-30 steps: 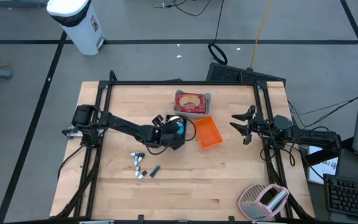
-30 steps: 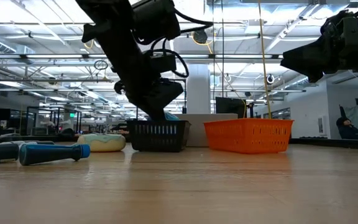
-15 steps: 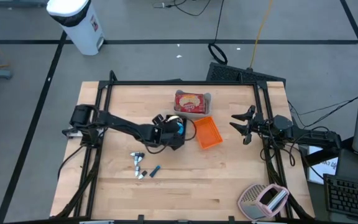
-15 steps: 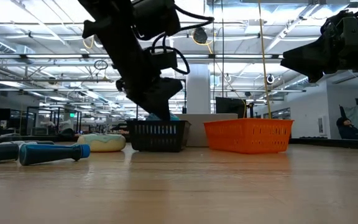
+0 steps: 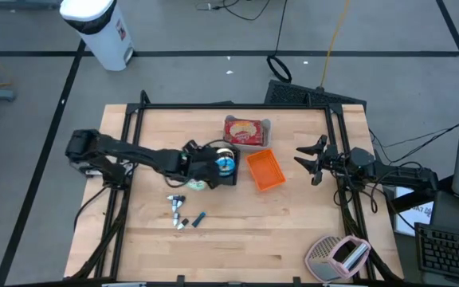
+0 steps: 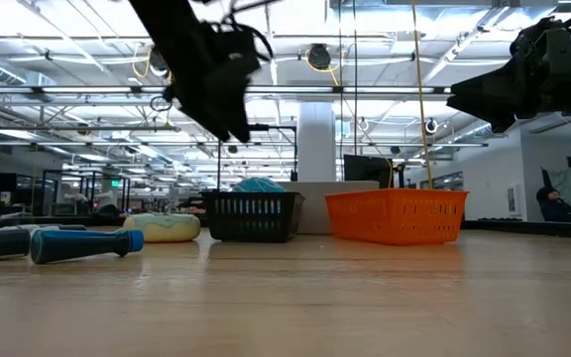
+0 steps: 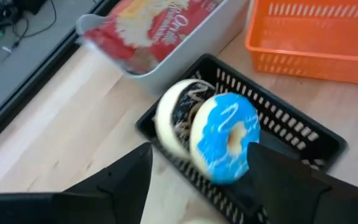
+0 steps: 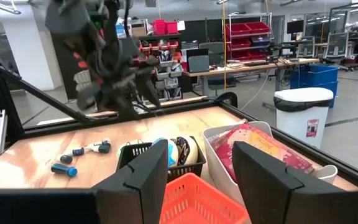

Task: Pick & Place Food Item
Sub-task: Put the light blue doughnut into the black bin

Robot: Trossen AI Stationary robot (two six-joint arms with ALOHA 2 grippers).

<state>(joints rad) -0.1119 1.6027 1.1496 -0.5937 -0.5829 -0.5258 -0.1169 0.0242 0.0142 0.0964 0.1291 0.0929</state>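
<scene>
A blue-iced doughnut [image 7: 224,146] stands on edge in the black basket [image 7: 303,134], leaning against a second doughnut with dark icing [image 7: 176,121]. My left gripper [image 7: 201,183] hangs open above the basket's left side, fingers slanting down toward it and touching nothing; the low view shows it [image 6: 231,124] well above the basket [image 6: 251,215]. A pale doughnut [image 5: 194,185] lies flat on the table just left of the basket. My right gripper [image 5: 309,159] waits open at the table's right edge, pointing level.
An orange basket [image 5: 265,170] stands right of the black one. A white tub holding a red food bag [image 5: 247,131] sits behind them. A few small tools [image 5: 178,211], one with a blue handle [image 5: 200,218], lie toward the near left. Black frame rails [image 5: 126,151] line the table's sides.
My left gripper has opened and let go of the blue doughnut inside the black basket. It has then risen clear of the basket and drawn back toward the table's left edge. The doughnut has stayed standing in the basket.
</scene>
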